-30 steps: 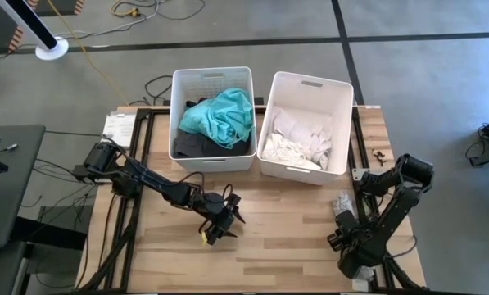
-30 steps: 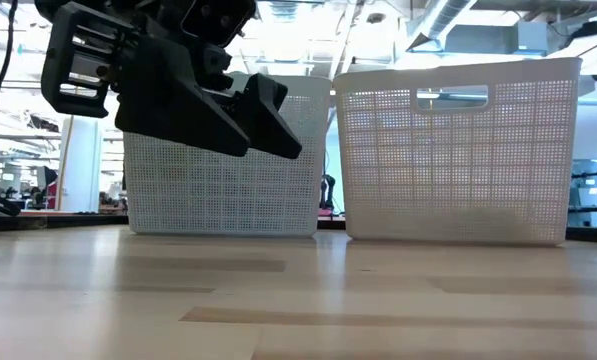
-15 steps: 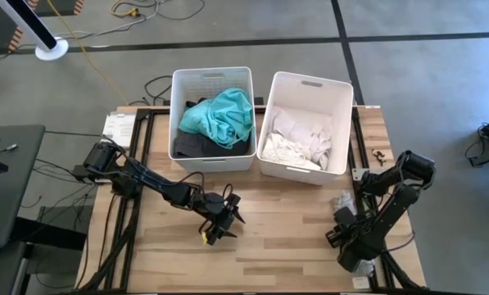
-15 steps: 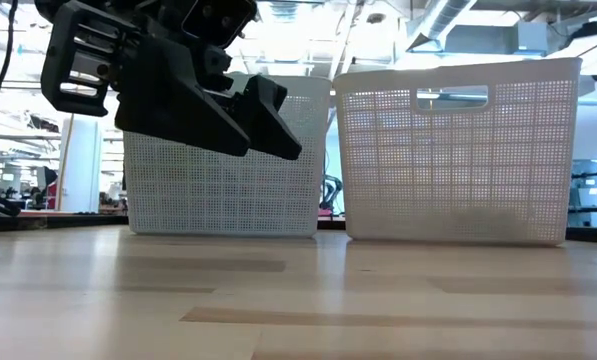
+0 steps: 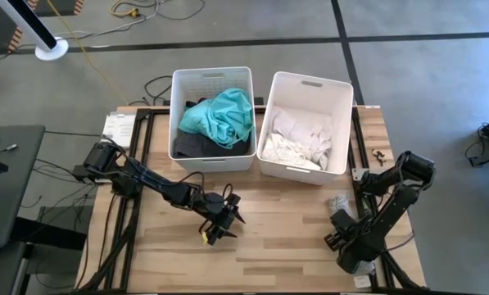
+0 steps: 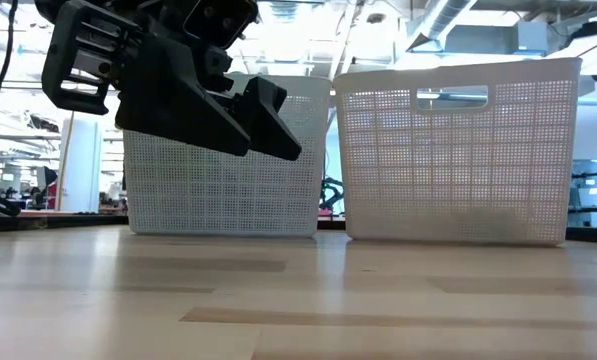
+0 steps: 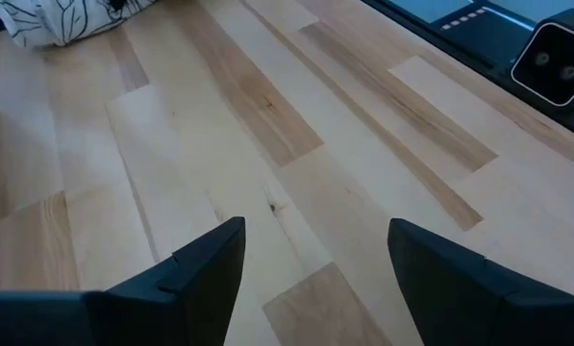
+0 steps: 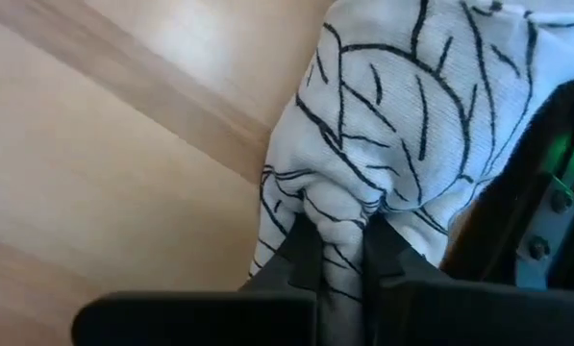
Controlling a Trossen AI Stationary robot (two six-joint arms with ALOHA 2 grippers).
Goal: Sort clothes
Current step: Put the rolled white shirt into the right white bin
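**Right arm pinches the patterned cloth at the worktop's edge**

Over at about 4 o'clock on the worktop point(image 5: 285, 238), the right gripper point(image 8: 339, 252) has its jaws closed on a bunched fold of the patterned garment point(image 8: 402, 125), white with thin dark lines. From above, that cloth point(image 5: 339, 202) shows just beside the right arm, near the worktop's right edge. The left wrist view catches a corner of it too point(image 7: 65, 17), lying on the wood.

The left gripper point(image 5: 219, 221) hangs above the bare wood near the middle, around 7 o'clock from the bins, jaws spread wide and empty; its fingers point(image 7: 195, 274) frame nothing but planks.

At 12 o'clock stand two white bins. The left bin point(image 5: 211, 75) holds a teal garment point(image 5: 224, 115) on top of dark clothes point(image 5: 193, 146). The right bin point(image 5: 310, 82) holds white clothes point(image 5: 297, 135).
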